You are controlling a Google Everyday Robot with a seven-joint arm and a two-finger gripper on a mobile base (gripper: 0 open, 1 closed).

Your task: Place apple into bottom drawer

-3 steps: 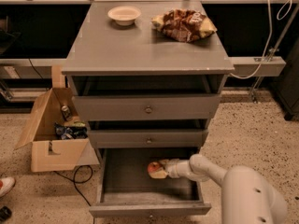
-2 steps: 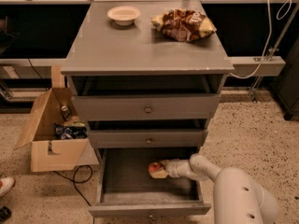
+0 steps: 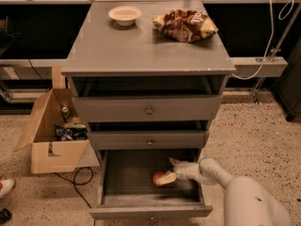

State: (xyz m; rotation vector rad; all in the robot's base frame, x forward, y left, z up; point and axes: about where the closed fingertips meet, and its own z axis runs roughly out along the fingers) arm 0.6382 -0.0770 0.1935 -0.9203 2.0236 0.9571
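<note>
The apple (image 3: 157, 179), small and red-orange, lies on the grey floor of the pulled-out bottom drawer (image 3: 124, 178), right of its middle. My gripper (image 3: 171, 169) reaches into the drawer from the right, low over the floor. Its fingers are spread: the lower finger (image 3: 169, 177) touches the apple's right side and the upper finger (image 3: 173, 162) stands apart above it. The apple sits beside the fingertips, not clamped between them. The drawer front (image 3: 150, 213) faces the camera.
The two upper drawers (image 3: 148, 110) are shut. On the cabinet top (image 3: 141, 46) stand a cream bowl (image 3: 124, 14) and a chip bag (image 3: 186, 24). An open cardboard box (image 3: 54, 135) with cans sits on the floor to the left. A shoe tip (image 3: 5, 187) is at far left.
The apple has sunk slightly lower onto the drawer floor and now sits at the lower finger instead of between the fingers. The arm has barely moved.
</note>
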